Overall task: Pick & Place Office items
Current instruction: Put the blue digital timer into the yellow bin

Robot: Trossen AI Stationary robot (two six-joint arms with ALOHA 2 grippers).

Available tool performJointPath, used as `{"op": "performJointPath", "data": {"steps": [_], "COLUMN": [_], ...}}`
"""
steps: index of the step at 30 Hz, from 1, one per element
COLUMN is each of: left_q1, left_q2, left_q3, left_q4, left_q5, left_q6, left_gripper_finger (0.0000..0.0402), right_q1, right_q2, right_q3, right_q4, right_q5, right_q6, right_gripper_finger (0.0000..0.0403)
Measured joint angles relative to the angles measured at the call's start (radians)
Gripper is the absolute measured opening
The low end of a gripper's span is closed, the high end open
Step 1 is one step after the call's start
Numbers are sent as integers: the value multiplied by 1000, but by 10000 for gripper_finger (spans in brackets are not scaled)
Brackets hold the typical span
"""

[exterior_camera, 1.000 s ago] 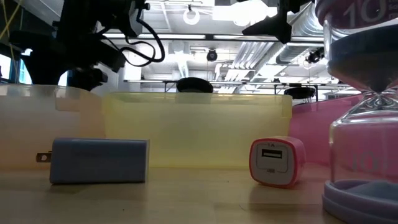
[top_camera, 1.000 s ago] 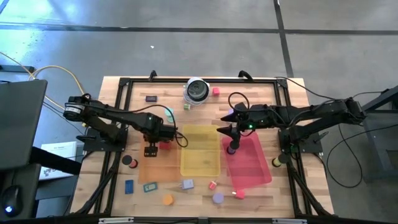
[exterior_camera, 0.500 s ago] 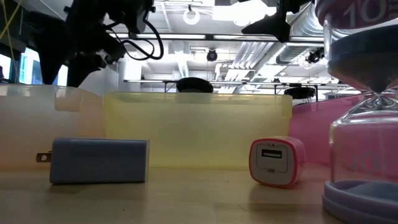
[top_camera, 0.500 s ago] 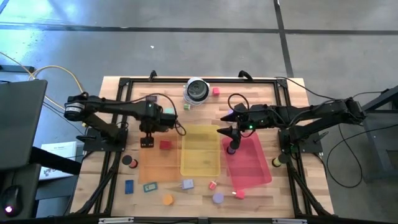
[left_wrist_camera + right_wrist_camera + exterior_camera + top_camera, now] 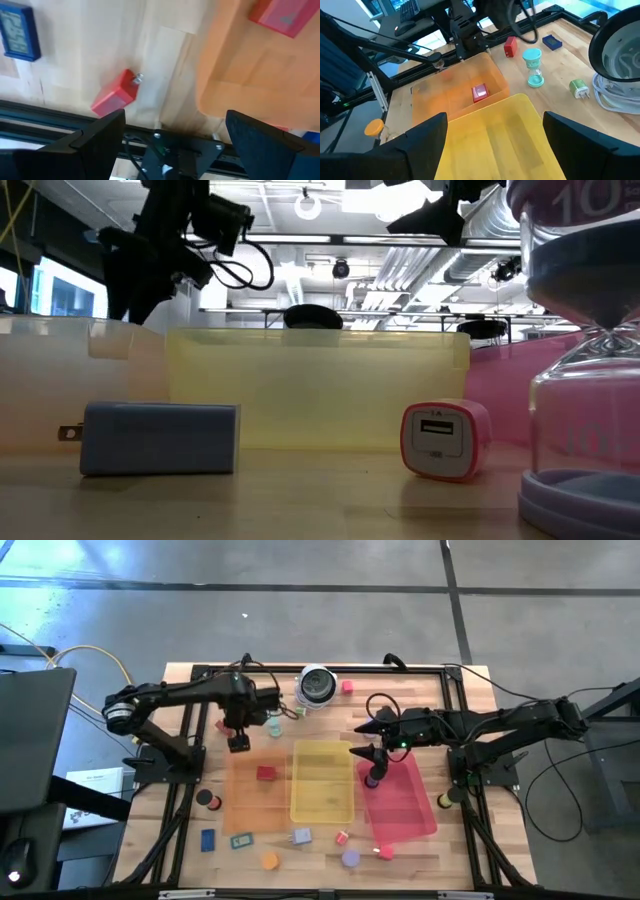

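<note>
Wooden tabletop (image 5: 470, 690), framed by black rails, carries three shallow trays side by side: orange (image 5: 250, 815), yellow (image 5: 322, 802) and pink (image 5: 410, 810). My left tool (image 5: 238, 742) hangs open and empty just past the orange tray's far edge, near the rail; its wrist view looks down on a small red block (image 5: 114, 95) with a metal stub, lying on bare wood beside that tray's corner. One red piece (image 5: 265, 773) already lies inside the orange tray. My right tool (image 5: 372, 768) waits open and empty over the seam between the yellow and pink trays. Remaining items are scattered: a blue plug block (image 5: 158, 438) and a pink-rimmed charger (image 5: 446, 440) along the near edge, an orange disc (image 5: 270, 861), a purple disc (image 5: 351, 858), a black disc (image 5: 205, 798), and a teal hourglass (image 5: 534, 67) and a green plug (image 5: 579, 88) at the far side. Assessment: the red block looks like rigid plastic, light, with smooth faces likely to slip under a shallow pinch. I would take it across its two long flat sides at mid-length, clear of the stub. It lies askew to my fingers, so the wrist needs turning first. The rail close behind leaves little room on that side.
</note>
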Motion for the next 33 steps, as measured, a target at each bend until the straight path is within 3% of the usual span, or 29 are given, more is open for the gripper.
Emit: {"op": "performJointPath", "data": {"steps": [7,16,24,33], "left_q1": [163,370,488,525], "left_q2": [0,3,92,200], "left_q3": [0,0,0,-1], "left_q4": [103,273,299,344], "left_q5": [-30,-35,-35,-35], "left_q6": [161,282,207,226], "left_gripper_finger": [337,337,337,337], "right_q1": [-61,-170,-240,-312], "right_q2": [0,0,0,0], "right_q3": [0,0,0,0], "right_q4": [-1,-27,-41,-40], "right_q5": [-9,-109,-114,-237], "right_q6": [-36,-30,-65,-77], "right_gripper_finger": [318,318,318,318]}}
